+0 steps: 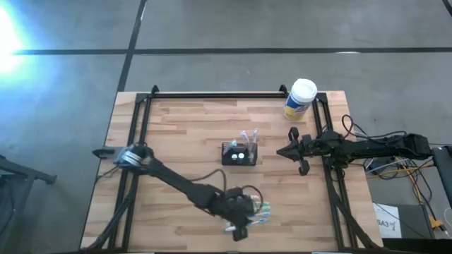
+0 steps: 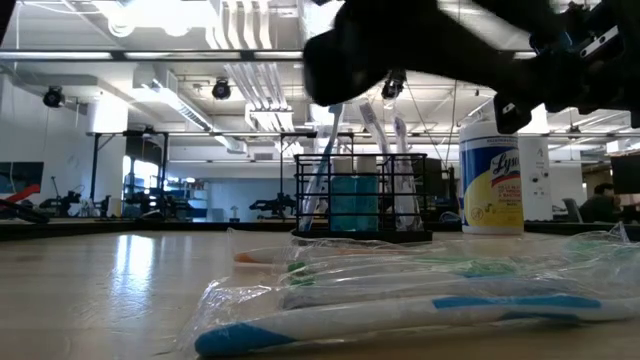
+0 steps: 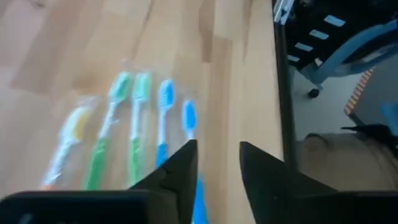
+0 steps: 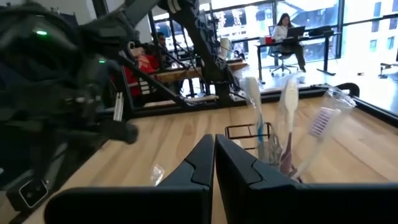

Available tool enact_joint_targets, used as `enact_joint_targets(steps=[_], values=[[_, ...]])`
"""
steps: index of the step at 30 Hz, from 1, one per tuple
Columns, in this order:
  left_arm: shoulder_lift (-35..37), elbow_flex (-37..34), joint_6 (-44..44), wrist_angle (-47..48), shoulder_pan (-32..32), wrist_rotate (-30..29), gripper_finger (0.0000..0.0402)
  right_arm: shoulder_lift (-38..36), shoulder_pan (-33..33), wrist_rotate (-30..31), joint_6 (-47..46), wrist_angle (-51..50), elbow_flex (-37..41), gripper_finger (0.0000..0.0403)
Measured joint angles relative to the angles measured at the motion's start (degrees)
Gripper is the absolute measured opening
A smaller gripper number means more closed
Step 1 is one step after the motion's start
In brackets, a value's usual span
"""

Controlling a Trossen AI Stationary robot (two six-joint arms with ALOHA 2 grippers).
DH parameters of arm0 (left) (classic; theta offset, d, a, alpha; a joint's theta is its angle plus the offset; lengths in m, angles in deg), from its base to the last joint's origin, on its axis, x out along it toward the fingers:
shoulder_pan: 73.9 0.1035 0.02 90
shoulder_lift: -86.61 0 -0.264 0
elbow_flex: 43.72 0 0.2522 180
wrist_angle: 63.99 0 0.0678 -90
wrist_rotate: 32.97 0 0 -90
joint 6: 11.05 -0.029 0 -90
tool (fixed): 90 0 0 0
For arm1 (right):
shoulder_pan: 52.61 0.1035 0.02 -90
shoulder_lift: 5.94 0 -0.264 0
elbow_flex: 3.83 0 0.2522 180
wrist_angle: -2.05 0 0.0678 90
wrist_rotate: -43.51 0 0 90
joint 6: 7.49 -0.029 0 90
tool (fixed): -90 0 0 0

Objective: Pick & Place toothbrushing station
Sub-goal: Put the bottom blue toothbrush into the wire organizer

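Your left claw [image 1: 248, 215] sits low over the pack of toothbrushes [image 1: 260, 209] at the near edge of the worktop [image 1: 183, 134], right of centre. Its jaws stand partly apart with nothing between them; the left wrist view shows the blue brush just beside one finger, not gripped. The brushes lie loose in thin clear wrapping, so if you close here you may catch only film, or pinch two handles at once and drag the whole pack. It lies close to the worktop's near edge, so a sideways nudge could push it off.

Your right claw [image 1: 286, 152] waits to the right of the toothbrushing station [image 1: 239, 153], fingers pressed together and empty. The station stands near the middle of the worktop, already holding several upright brushes. These lean outward above the mesh, and a brush lowered in carelessly could knock them or tip the light caddy. The right arm is near enough to be in your way when you come across.

The yellow canister [image 1: 299, 99] with a white lid stands at the far right corner. Its label starts "Ly", probably Lysol, though the rest is cut off. A sheet beyond the worktop carries large print reading "SA3".
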Motion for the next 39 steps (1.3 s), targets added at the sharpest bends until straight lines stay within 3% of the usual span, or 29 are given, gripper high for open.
enact_joint_targets(steps=[5, 14, 22, 31, 39], values=[[-10.3, 14.8, 2.1, 8.4, 0.0, 4.0, 0.0153, 0.0, 0.0, 0.0, 0.2, -0.2, 0.0, 0.0013], [-23.5, 38.1, 0.0, 32.8, 0.0, 4.6, 0.0156, -0.1, 0.0, 0.0, 0.0, 0.9, 0.0, 0.0013], [-22.5, 31.7, 1.5, 33.5, 0.1, 5.9, 0.0156, -0.1, 0.0, 0.0, 1.1, 2.3, 0.0, 0.0013], [-22.1, 29.9, -1.6, 35.5, 0.3, 6.0, 0.0149, 0.0, 0.0, 0.0, 1.2, 2.2, 0.0, 0.0013], [-22.1, 29.5, -3.7, 35.9, 0.3, 5.9, 0.0095, 0.1, 0.0, 0.0, 0.6, 2.1, 0.0, 0.0013]])
